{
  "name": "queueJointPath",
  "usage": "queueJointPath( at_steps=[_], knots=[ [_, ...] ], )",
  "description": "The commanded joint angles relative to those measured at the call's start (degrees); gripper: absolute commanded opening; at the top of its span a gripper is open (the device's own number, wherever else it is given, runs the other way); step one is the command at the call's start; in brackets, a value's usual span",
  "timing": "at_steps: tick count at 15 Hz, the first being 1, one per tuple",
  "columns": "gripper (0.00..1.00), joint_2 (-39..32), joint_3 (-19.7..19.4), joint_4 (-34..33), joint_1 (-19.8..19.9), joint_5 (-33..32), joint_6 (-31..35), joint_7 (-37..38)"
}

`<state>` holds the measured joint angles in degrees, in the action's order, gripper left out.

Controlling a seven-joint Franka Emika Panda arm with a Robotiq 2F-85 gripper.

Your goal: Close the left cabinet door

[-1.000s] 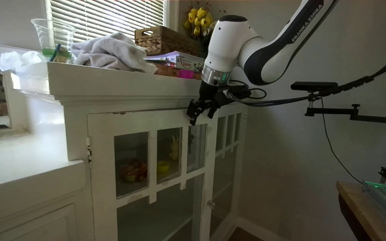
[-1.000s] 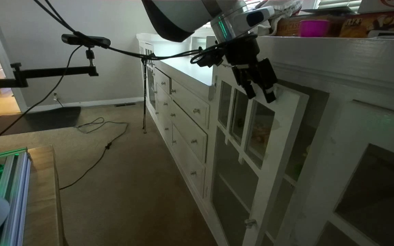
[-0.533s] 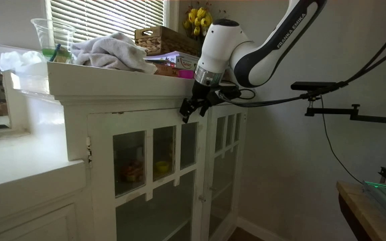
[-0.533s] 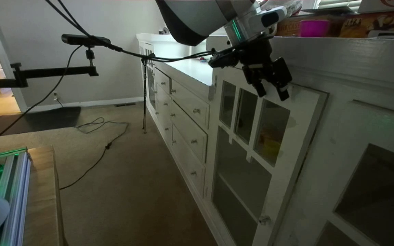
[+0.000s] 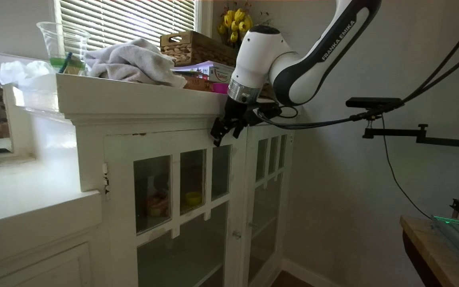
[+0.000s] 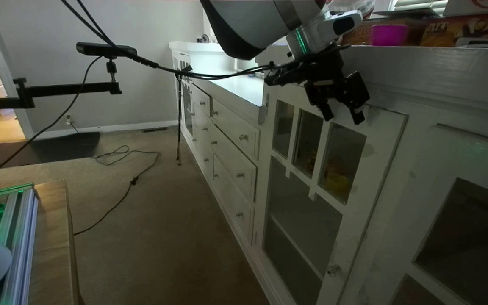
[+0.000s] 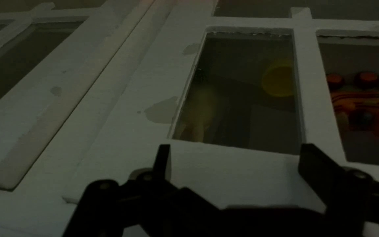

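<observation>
grey wall (image 5: pixel 353 191), left door (image 5: pixel 175 222) nearly flush, gripper (image 7: pixel 235 153) spread

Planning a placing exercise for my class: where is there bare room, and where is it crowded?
Bare carpet lies between the cable and drawers; bare lower counter borders the taller cabinet, whose top is crowded with cup, cloth, basket and boxes. High up, fingers crowd the left cabinet door.

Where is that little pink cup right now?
In an exterior view, the pink cup sits at upper right, on top of the white cabinet, just left of an orange-brown box and up and right of the robot's tool.
</observation>
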<state>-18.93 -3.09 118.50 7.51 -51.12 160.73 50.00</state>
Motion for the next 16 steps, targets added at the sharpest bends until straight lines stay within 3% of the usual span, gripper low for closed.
queueJointPath(
  at_steps=[1, 5, 7, 13, 14, 16],
  knots=[
    [1.0, 4.5, 0.55, 4.94, -1.75, 10.3, -5.49, -9.46],
    [1.0, 11.52, 2.12, 9.26, -4.19, 26.79, -20.6, -22.81],
    [1.0, 15.68, 2.45, 10.24, -6.06, 31.82, -28.52, -27.33],
    [1.0, 27.78, 5.8, 11.34, -9.98, 35.45, -48.84, -29.5],
    [1.0, 22.9, 5.31, 8.91, -9.01, 32.86, -45.23, -27.83],
    [1.0, 25.84, 6.35, 9.32, -9.56, 33.48, -48.49, -27.84]
  ],
)
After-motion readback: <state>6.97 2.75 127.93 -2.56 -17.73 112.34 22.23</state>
